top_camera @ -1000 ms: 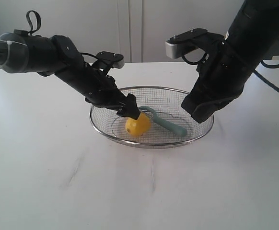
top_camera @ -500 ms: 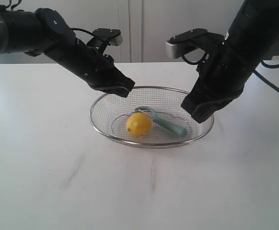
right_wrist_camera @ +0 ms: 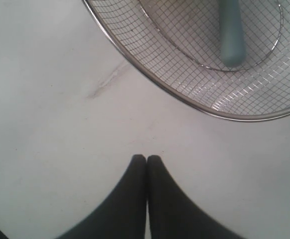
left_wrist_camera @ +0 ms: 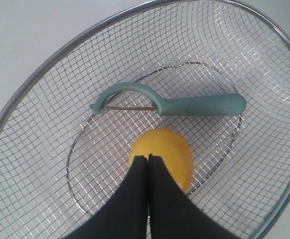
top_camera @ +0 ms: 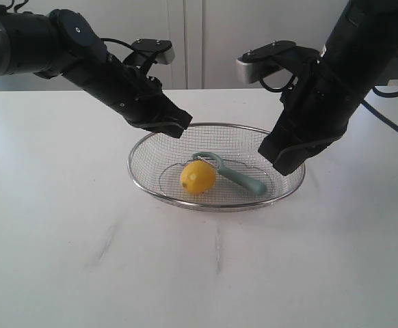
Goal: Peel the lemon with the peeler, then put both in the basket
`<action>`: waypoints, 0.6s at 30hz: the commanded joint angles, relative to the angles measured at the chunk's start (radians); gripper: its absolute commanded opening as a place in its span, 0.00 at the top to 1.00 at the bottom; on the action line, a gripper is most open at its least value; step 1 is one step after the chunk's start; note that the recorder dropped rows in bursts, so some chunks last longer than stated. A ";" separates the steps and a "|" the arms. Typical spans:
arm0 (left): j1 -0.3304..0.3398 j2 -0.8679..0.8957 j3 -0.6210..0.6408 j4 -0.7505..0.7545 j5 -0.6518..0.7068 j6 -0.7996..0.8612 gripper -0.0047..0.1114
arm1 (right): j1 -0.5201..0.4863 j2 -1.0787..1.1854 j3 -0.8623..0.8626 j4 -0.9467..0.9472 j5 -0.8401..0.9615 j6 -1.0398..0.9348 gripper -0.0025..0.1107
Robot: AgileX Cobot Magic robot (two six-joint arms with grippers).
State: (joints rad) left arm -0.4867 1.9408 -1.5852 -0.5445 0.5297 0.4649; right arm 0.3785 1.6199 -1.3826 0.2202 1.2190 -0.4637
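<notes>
The basket (top_camera: 216, 206) stands on the table (top_camera: 76, 260) near frame centre in the exterior view; the lemon (top_camera: 198, 177) lies in its left half; the peeler (top_camera: 239, 175) lies just beside it, to the right; the left gripper (top_camera: 176, 127) hangs over the basket's upper-left rim; the right gripper (top_camera: 281, 162) over its right rim.

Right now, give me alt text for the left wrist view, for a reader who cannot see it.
A yellow lemon lies in a silver wire-mesh basket beside a teal peeler, whose blade end is nearest the fruit. The left gripper, shut and empty, partly hides the lemon from the camera.
</notes>
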 commanded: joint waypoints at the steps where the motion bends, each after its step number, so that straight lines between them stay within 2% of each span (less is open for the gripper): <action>1: -0.004 -0.013 -0.004 -0.008 0.017 -0.005 0.95 | -0.001 -0.009 0.003 -0.005 0.002 -0.001 0.98; 16: -0.004 0.042 -0.004 0.009 0.010 0.001 0.95 | -0.001 -0.009 0.003 -0.005 0.002 0.014 0.98; 18: -0.004 0.038 -0.004 0.085 0.010 0.110 0.95 | -0.001 -0.009 0.003 -0.005 0.002 0.014 0.98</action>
State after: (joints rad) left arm -0.4867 1.9901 -1.5852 -0.5066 0.5253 0.5002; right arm 0.3785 1.6199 -1.3826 0.2202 1.2190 -0.4532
